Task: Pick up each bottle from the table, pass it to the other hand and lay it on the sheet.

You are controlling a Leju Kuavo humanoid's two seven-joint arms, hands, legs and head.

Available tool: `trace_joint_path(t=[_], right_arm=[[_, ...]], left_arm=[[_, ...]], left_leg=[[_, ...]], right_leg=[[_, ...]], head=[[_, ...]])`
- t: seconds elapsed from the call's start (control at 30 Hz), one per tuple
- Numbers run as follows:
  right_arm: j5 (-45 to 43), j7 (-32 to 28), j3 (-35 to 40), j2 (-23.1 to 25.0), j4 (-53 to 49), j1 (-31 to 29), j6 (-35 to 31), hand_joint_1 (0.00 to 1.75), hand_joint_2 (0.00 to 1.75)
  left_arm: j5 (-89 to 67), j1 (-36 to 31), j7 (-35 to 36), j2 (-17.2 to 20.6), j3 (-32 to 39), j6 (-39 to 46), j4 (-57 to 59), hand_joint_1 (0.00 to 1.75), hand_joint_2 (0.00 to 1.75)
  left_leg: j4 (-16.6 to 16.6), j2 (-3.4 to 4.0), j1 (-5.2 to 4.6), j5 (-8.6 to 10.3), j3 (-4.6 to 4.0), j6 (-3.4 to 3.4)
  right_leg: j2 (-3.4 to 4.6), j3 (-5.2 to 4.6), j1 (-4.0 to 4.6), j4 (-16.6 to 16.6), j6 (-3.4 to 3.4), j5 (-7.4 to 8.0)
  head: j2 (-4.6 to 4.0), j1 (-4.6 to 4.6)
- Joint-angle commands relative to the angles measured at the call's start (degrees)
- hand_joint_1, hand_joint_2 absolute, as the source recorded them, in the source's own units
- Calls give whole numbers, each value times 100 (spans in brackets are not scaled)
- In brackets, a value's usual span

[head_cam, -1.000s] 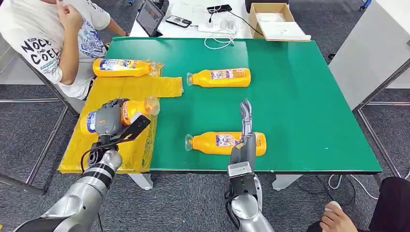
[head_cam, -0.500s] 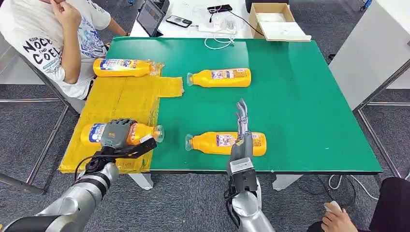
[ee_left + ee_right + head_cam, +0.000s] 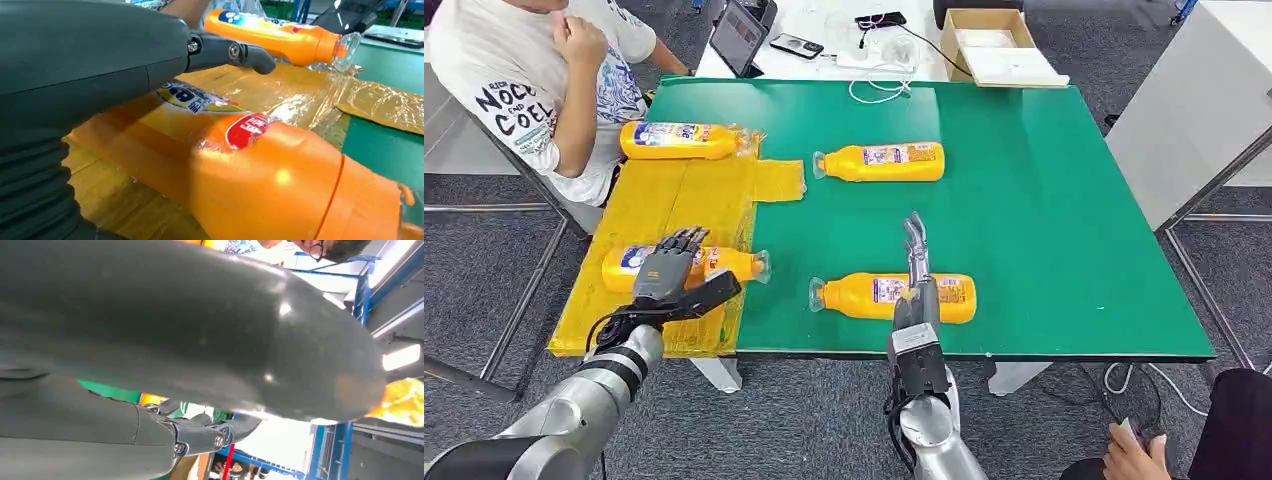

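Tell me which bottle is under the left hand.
The near bottle on the sheet, beneath the left hand; the others lie farther off.

From my right wrist camera, the right hand [image 3: 165, 390] takes up most of the frame. Its thick grey thumb [image 3: 200, 325] runs across the upper part as a broad, glossy, dark rounded mass. Beneath it, a darker finger [image 3: 200, 435] extends outward, two small screws visible at its hinge, its tip curved and free; I see nothing between thumb and finger. A strip of green table [image 3: 107, 390] shows between them, with a bit of orange beside it that I cannot identify. A crinkled yellow patch [image 3: 402, 402] sits at the far edge. Blue frame bars [image 3: 362, 292] cross a bright background. A person's head [image 3: 330, 247] appears partly at one edge.
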Motion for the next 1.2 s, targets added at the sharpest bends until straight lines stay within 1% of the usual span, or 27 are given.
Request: trace_joint_path(t=[0.03,0.2,0.27,0.37,0.57,0.67,0.73,1.0,1.1,1.13,1.17,1.2], right_arm=[[-4,46,-342,71,668,-295,41,0,0],[-25,60,-506,84,883,-351,173,0,0],[-35,59,-524,89,907,-343,183,0,0],[-9,57,-561,106,943,-332,232,0,0],[13,56,-575,112,922,-321,249,0,0],[13,56,-575,112,922,-321,249,0,0],[13,56,-575,112,922,-321,249,0,0],[13,56,-575,112,922,-321,249,0,0],[91,90,-609,144,881,-246,245,0,0],[107,97,-616,151,865,-214,256,0,0],[136,108,-626,162,844,-186,249,0,0],[218,146,-593,152,845,-169,243,0,0]], left_arm=[[676,-55,-266,-195,689,-925,399,0,0],[2032,-19,-853,-351,1502,-2314,294,0,0],[2109,-15,-893,-368,1530,-2393,253,0,0],[2681,-18,-1141,-478,1791,-2788,104,0,0],[2752,-5,-1104,-481,1712,-2809,54,0,0],[2752,-5,-1104,-481,1712,-2809,54,0,0],[2752,-5,-1104,-481,1712,-2809,54,0,0],[2752,-5,-1104,-481,1712,-2809,54,0,0],[3576,-6,-1536,-720,2015,-2694,-245,0,0],[3733,12,-1640,-796,1976,-2548,-391,0,0],[4000,47,-1733,-902,1948,-2240,-619,0,0],[4348,212,-1733,-1016,1655,-1734,-1167,0,0]], left_leg=[[-7,8,-3,-3,26,5],[-9,2,-4,-3,52,7],[-11,-6,-4,-5,78,7],[-12,-5,-4,-5,84,8],[-8,-15,-3,-4,80,2],[-15,-1,-5,-10,92,6],[-9,-7,-3,-6,81,3],[-10,-1,-5,-8,86,6],[-8,-10,-4,-5,77,4],[-9,-11,-3,-6,79,5],[-9,-12,-3,-8,81,7],[-6,-18,-2,-6,73,6]], right_leg=[[3,22,0,-7,-7,-2],[-3,49,0,-9,-5,-5],[-8,72,0,-11,0,-14],[-7,81,1,-13,-7,-14],[-14,77,-1,-6,4,-12],[-7,87,0,-12,-3,-14],[-9,78,0,-7,4,-12],[-7,80,-1,-8,-2,-14],[-12,75,-1,-6,2,-13],[-15,78,1,-8,0,-15],[-19,81,1,-9,-3,-17],[-23,72,1,-5,0,-17]], head=[[0,-2],[0,-2],[0,0],[0,0],[0,0],[0,-2],[0,-2],[0,-2],[0,0],[0,0],[0,-2],[0,0]])
